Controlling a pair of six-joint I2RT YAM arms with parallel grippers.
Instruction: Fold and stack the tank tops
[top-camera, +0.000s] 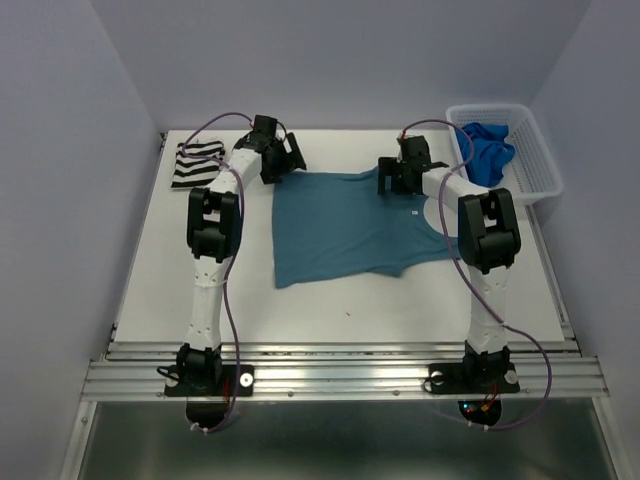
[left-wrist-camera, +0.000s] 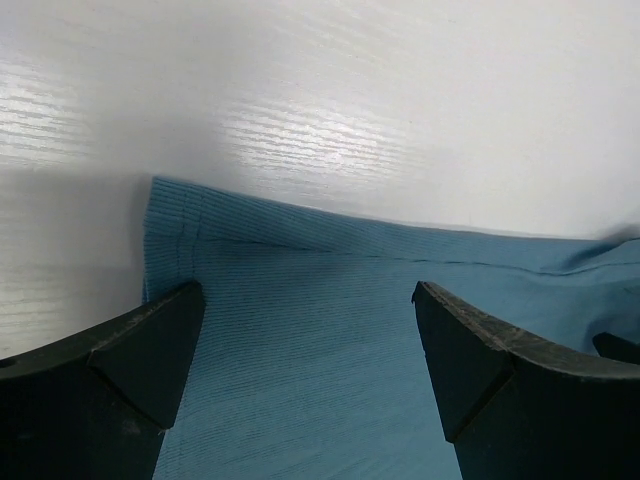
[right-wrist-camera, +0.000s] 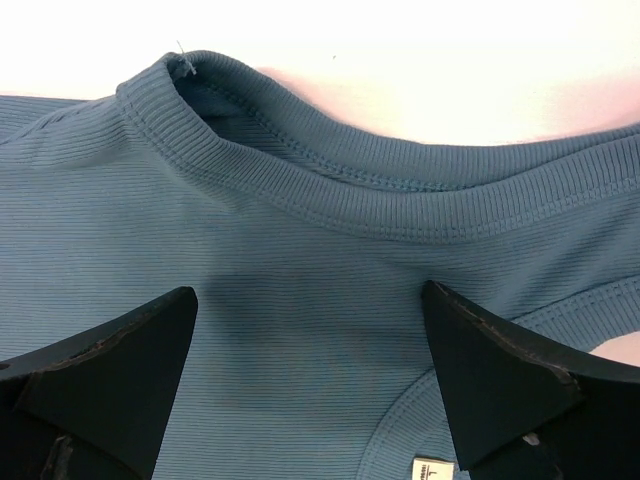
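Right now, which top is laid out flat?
The teal top, spread mid-table. The striped top lies folded far left; the royal blue top is bunched in the basket.

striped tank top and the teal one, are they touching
Apart. The top view shows the striped tank top at the far left, with bare white table between it and the teal tank top.

White table (top-camera: 340, 310): a teal tank top (top-camera: 340, 225) is lying spread at centre, a striped tank top (top-camera: 195, 165) folded far left, a lattice basket (top-camera: 540, 165) far right.
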